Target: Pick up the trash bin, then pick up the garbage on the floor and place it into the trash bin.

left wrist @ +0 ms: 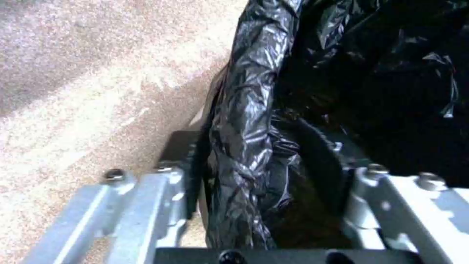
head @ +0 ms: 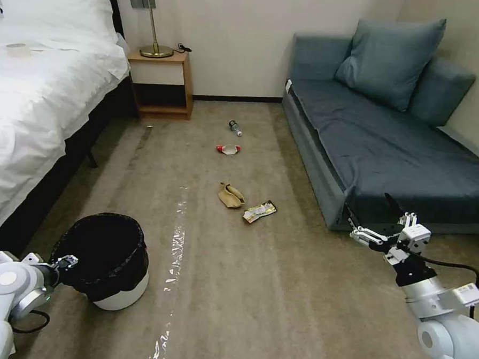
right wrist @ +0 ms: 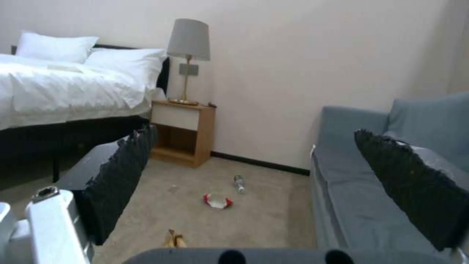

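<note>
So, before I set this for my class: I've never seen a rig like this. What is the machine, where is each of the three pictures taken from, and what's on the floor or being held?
It is a wheeled robot with two arms. One picture looks down from its head; the other two come from cameras on its wrists.

The left gripper is closed on the rim of the trash bin, pinching its black liner.

The right gripper hangs open and empty near the sofa.

On the carpet lie a tan paper bag, a snack wrapper, a red-and-white packet and a small bottle.
</note>
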Available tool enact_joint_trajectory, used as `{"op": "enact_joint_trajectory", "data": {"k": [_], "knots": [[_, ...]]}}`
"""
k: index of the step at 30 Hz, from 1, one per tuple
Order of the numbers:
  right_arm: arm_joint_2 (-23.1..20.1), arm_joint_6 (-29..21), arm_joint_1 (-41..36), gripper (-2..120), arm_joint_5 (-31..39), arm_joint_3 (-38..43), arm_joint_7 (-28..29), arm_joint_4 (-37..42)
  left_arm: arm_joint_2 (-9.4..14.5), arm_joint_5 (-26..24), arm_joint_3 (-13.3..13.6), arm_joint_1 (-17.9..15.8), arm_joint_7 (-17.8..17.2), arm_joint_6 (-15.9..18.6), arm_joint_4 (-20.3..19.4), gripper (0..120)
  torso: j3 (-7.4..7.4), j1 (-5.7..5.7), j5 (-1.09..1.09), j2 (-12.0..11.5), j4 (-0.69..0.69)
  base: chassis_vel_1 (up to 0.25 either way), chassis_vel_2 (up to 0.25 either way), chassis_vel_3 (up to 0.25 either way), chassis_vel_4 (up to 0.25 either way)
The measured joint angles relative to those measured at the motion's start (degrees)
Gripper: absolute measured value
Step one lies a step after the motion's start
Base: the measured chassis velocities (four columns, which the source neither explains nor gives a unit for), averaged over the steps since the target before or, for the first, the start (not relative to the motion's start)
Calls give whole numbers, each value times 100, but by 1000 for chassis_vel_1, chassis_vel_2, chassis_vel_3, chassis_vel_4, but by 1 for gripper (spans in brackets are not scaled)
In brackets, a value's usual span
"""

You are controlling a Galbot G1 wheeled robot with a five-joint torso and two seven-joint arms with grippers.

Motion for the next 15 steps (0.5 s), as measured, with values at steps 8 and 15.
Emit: {"op": "enact_joint_trajectory", "data": {"k": [8, 15], "knots": [[-3, 10, -38, 100, 2, 9, -4, 63, -1, -32, -6, 51, 9, 26, -34, 15, 0, 0, 0, 0, 0, 0, 0, 0, 0], [-8, 20, -60, 100, 3, 19, -9, 89, 6, -79, -20, 89, 48, 55, -56, 1, 0, 0, 0, 0, -2, 0, 0, 0, 0]]}}
